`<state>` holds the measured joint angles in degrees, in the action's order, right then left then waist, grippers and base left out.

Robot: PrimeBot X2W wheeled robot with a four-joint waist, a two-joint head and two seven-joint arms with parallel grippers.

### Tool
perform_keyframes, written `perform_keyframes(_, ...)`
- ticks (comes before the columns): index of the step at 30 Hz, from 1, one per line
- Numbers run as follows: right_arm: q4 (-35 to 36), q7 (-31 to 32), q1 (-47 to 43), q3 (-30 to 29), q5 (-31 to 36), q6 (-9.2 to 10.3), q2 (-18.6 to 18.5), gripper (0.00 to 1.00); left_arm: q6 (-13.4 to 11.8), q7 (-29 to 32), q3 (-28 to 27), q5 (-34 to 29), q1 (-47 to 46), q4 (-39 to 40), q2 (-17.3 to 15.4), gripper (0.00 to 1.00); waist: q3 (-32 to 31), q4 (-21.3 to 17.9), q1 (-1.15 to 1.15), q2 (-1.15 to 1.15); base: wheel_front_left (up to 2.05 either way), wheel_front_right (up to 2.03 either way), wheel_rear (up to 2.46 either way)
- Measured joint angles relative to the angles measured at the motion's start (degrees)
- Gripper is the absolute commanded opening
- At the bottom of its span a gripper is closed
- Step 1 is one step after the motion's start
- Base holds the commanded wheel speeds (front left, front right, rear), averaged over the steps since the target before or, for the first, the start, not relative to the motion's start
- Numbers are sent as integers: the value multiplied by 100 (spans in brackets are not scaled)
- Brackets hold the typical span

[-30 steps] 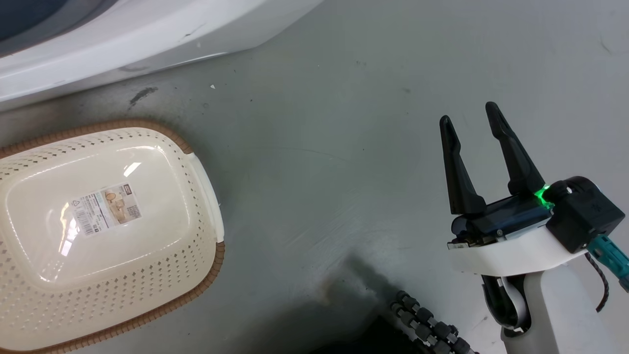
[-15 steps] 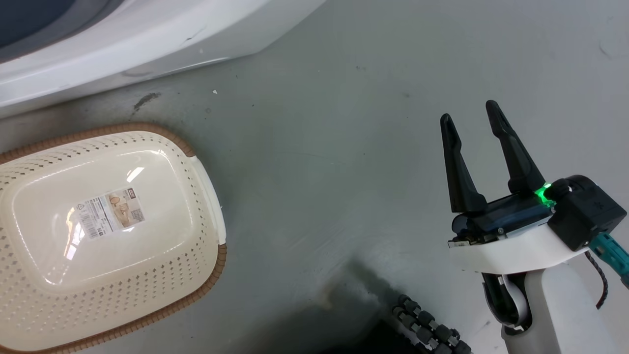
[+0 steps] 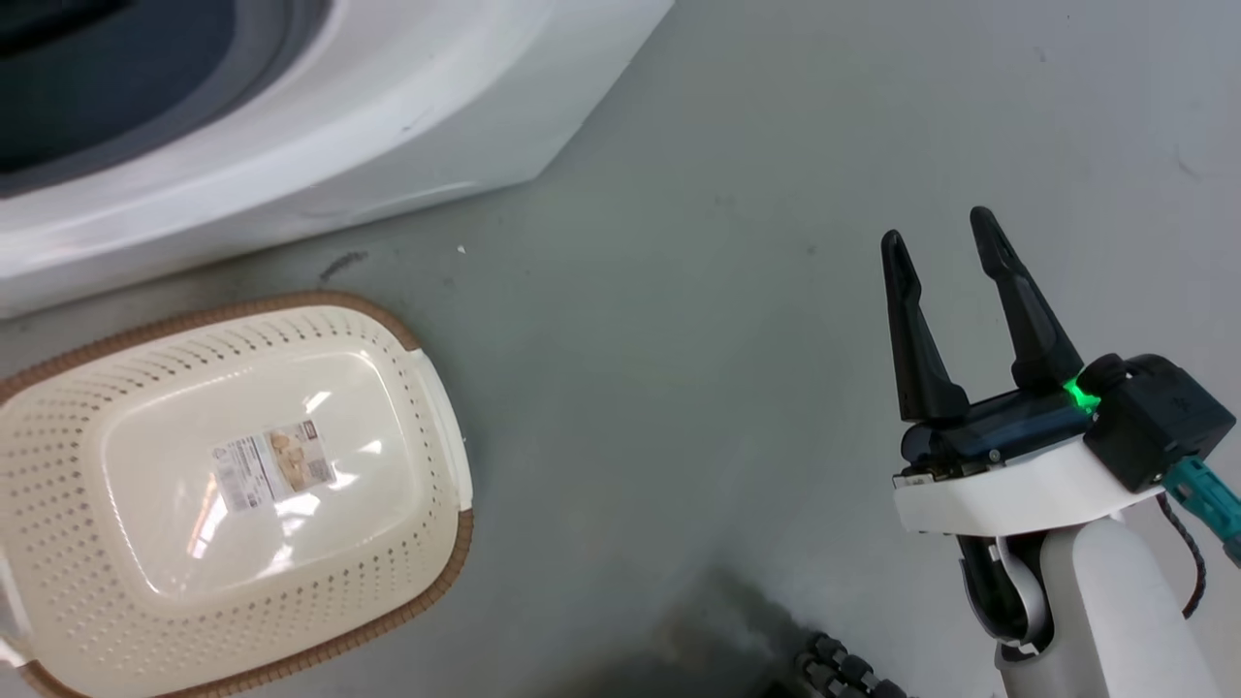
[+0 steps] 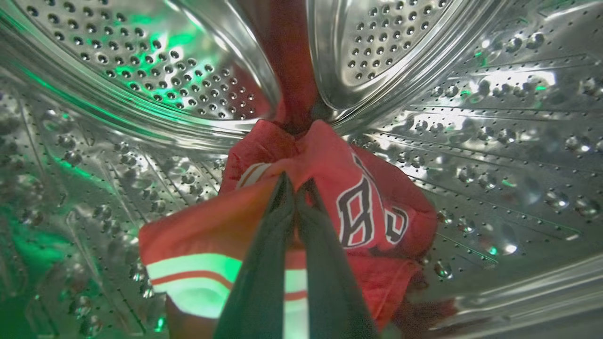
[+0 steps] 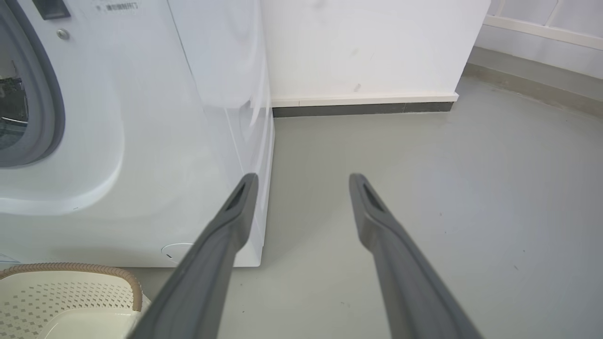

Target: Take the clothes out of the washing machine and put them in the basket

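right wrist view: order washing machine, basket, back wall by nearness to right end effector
1. washing machine, left of the right end effector, and basket, lower left: too close to call
2. back wall, ahead, farthest

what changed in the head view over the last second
Mostly the camera: the head view swung up toward the washing machine, showing more of its porthole, and the basket and floor slid down-right together. No thing moved. The right gripper stays open and empty; the basket stays empty. The left gripper is shut on the red jersey in the drum, with no earlier view to compare.
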<state>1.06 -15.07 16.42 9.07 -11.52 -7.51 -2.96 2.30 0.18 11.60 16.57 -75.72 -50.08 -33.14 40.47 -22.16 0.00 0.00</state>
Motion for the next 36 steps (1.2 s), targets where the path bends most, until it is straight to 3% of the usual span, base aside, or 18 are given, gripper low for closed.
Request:
perform_keyframes(9, -212, -1, -208, -82, 51, 0, 2, 100, 86, -1214, -121, 291, 758, -589, 308, 0, -706, 92, 0, 0, 0, 0, 0)
perform_keyframes(17, -410, -1, -436, -142, 166, 0, 4, 100, 175, -1502, -255, 467, 1489, -535, 606, 0, -1451, 257, -1, 0, 0, 0, 0)
perform_keyframes(36, -461, 200, -1113, -412, 448, 0, 4, 100, 214, -1510, -641, 311, 3948, 2078, 1410, 0, -2961, 966, -2, 0, 0, 0, 0)
